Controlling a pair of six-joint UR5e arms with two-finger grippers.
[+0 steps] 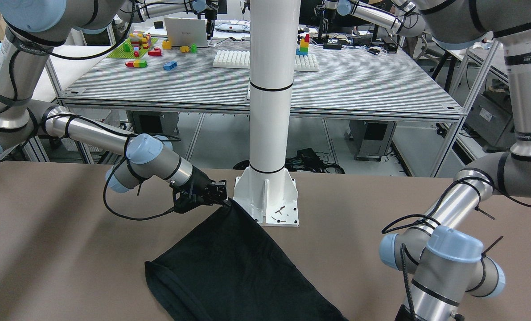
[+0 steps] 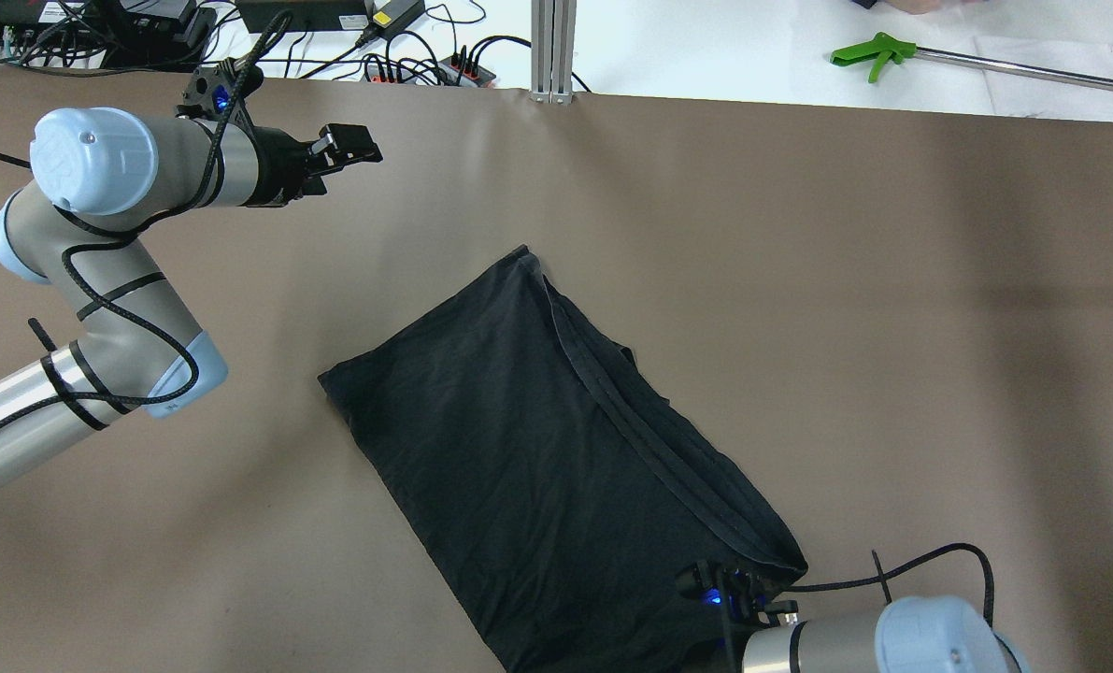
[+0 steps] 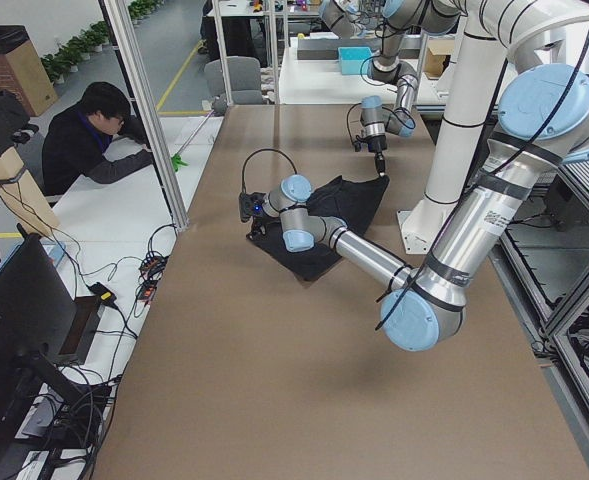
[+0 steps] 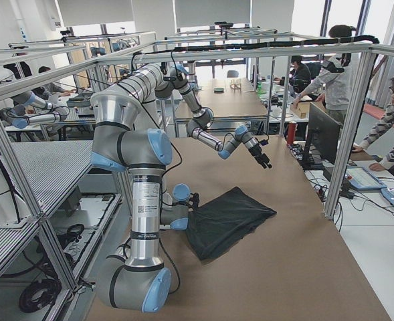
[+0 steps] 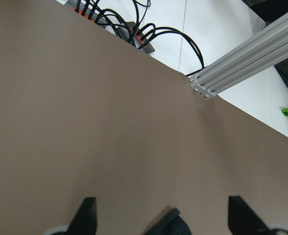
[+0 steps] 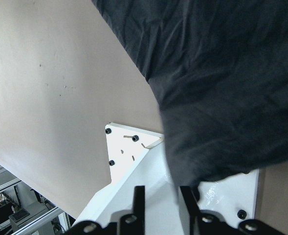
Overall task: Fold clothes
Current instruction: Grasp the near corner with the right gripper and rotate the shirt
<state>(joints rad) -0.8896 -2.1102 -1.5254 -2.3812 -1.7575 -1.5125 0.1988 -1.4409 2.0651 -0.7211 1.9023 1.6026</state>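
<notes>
1. Near edge, beside the white bolted pedestal base (image 1: 287, 196): the right fingers (image 6: 139, 196) are almost closed at a corner of the plain black thin fabric garment (image 2: 537, 439). That corner peaks upward (likely to start a fold). Whether it is pinched, I cannot tell.
2. The garment lies diagonally across the middle of the brown counter (image 2: 892, 327), apparently doubled.
3. Far left: the left fingers (image 5: 88, 215) are wide apart, empty, and well clear of the cloth.
</notes>
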